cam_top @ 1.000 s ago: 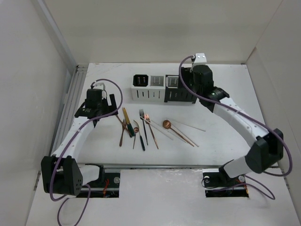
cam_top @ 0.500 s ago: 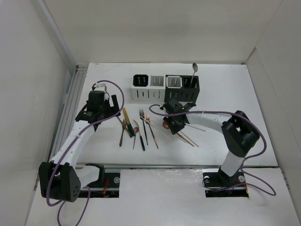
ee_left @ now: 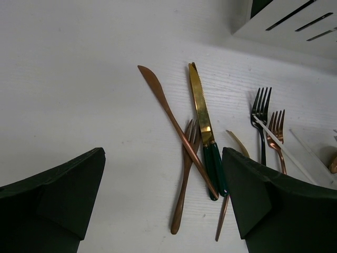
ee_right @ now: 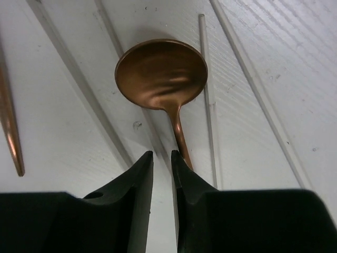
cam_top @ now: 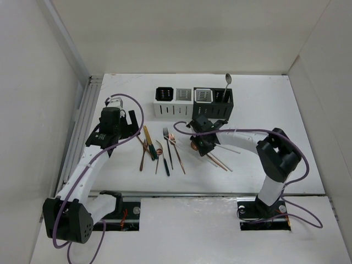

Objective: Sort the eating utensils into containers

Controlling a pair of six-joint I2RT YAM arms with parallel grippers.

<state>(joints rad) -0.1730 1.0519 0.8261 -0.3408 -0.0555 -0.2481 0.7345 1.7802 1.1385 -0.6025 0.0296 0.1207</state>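
Several utensils lie in a loose pile (cam_top: 165,148) at the table's middle. The four joined caddies (cam_top: 165,103) stand behind them; a silver spoon (cam_top: 227,82) stands in the rightmost black one. My right gripper (cam_top: 201,138) is low on the table with its jaws almost together round a white stick (ee_right: 113,37). The copper spoon (ee_right: 160,74) lies just ahead of it (ee_right: 161,155), its handle running under the right finger. My left gripper (cam_top: 122,127) is open and empty (ee_left: 163,211) above the table, left of a copper knife (ee_left: 168,113), a gold knife with a green handle (ee_left: 202,113) and a copper fork (ee_left: 184,179).
A black fork (ee_left: 261,113), another copper fork (ee_left: 276,137) and a white stick (ee_left: 284,153) lie to the right of the knives. More white sticks (cam_top: 223,159) lie right of the spoon. A white wall and a rail (cam_top: 82,121) border the left side.
My right gripper left the black caddy, where the silver spoon now stands, and came down to the copper spoon; it has held there since. My left gripper drifted slightly left.
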